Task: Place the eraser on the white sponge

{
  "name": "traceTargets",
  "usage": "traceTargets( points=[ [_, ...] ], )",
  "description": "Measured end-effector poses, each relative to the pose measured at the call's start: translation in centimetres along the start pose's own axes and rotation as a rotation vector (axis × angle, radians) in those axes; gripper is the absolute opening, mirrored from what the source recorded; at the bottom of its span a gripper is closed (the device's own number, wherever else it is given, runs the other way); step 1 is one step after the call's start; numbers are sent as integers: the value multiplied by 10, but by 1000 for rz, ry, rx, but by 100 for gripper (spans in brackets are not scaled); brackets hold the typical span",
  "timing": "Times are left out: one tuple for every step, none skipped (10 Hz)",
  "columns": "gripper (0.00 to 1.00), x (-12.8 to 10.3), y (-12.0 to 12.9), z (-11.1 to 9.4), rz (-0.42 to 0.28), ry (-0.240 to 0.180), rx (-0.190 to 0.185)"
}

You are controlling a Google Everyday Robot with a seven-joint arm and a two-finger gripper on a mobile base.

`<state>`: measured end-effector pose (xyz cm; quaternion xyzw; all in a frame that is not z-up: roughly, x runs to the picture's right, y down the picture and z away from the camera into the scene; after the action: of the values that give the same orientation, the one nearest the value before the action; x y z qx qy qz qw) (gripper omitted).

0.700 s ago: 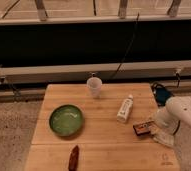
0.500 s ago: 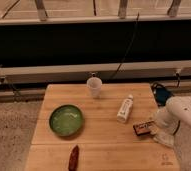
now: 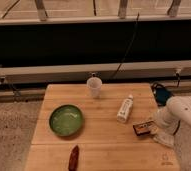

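Gripper at the eraser, near the table's right edge

The gripper (image 3: 155, 127), at the end of the white arm that reaches in from the right, sits low over the wooden table (image 3: 101, 102), right against the eraser (image 3: 143, 128); whether it is spread or clamped on the block is impossible to make out. The eraser lies flat on the wood, label face up, just beside the white sponge (image 3: 164, 138), which lies below the arm toward the near right corner. Up and left of the eraser lies the white tube (image 3: 125, 109), and beyond it the white cup (image 3: 94, 87) stands upright. A green bowl (image 3: 66, 120) sits well apart on the left, with a reddish-brown elongated object (image 3: 74, 158) near the front edge.
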<state>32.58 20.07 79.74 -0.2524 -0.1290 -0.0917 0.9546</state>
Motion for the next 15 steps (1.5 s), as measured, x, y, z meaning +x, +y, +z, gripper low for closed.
traceTargets(
  points=[
    [36, 0, 0, 0, -2, -2, 0],
    [34, -1, 0, -1, -3, -3, 0],
    [31, 0, 0, 0, -3, -5, 0],
    [30, 0, 1, -1, -4, -6, -1],
    [30, -1, 1, -1, -5, -8, -1],
    [30, -1, 1, -1, -6, -10, -2],
    [30, -1, 1, -1, -7, -12, -2],
    [30, -1, 1, -1, -9, -14, -1],
    [30, -1, 1, -1, -10, -16, -3],
    [30, -1, 2, -1, -11, -18, -4],
    [30, -1, 2, -2, -11, -19, -4],
    [30, -2, 1, -2, -12, -21, -3],
    [28, -2, 2, -2, -12, -22, -3],
    [24, -2, 2, -2, -12, -23, -2],
    [24, -3, 2, -2, -13, -26, -3]
  ],
)
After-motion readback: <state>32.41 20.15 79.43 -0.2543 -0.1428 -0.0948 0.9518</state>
